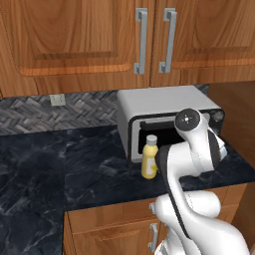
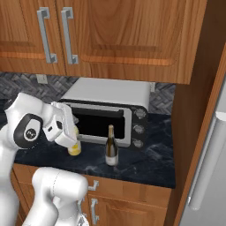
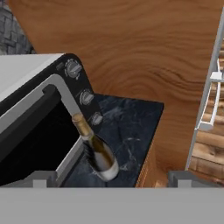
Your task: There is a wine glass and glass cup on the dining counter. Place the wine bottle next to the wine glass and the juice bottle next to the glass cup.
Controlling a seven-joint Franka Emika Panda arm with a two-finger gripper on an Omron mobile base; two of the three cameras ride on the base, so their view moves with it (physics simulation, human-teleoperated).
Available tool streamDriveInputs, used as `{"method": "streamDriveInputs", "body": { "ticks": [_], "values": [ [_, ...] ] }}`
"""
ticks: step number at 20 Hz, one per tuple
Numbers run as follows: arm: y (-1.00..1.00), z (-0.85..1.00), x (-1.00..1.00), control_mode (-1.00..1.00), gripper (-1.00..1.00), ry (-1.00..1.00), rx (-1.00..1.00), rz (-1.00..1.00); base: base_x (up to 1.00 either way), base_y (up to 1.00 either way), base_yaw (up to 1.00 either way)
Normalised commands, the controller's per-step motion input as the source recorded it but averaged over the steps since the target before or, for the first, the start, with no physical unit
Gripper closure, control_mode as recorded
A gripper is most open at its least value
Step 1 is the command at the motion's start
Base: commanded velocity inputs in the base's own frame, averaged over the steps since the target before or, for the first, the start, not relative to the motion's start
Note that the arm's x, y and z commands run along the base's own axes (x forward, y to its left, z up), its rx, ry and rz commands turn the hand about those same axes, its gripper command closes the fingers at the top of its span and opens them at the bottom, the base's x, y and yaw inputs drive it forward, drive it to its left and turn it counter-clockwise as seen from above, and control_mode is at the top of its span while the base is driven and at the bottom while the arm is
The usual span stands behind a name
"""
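Gripper (image 3: 109, 183) open, empty | wine bottle (image 3: 95, 148) upright before toaster oven (image 3: 39, 113)

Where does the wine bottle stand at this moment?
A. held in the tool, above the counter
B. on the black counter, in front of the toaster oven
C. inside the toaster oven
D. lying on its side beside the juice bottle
B: the wine bottle stands upright on the counter, before the toaster oven.

One tall dark glass wine bottle (image 2: 111, 149), one short yellow plastic juice bottle (image 1: 149, 157), one silver toaster oven (image 2: 110, 108), three oven knobs (image 3: 86, 97).
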Motion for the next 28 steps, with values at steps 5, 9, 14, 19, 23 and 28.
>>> {"method": "streamDriveInputs", "body": {
  "ticks": [5,9,14,19,23,28],
  "values": [
    [-0.04,-0.15,0.0,-1.0,-1.0,-0.02,0.0,-0.04,0.0,0.0,0.0],
    [-0.04,-0.24,0.0,-1.0,-1.0,-0.05,-0.01,0.0,0.0,0.0,0.0],
    [-0.02,-0.27,0.03,-1.0,-1.0,-0.07,-0.02,0.0,0.0,0.0,0.0],
    [-0.04,-0.3,0.12,-1.0,-1.0,-0.02,-0.06,0.0,0.0,0.0,0.0],
    [-0.12,-0.28,0.1,-1.0,-1.0,0.0,-0.07,0.0,0.0,0.0,0.0],
    [-0.24,-0.19,0.03,-1.0,-1.0,0.0,-0.01,0.01,0.0,0.0,0.0]
  ]
}}
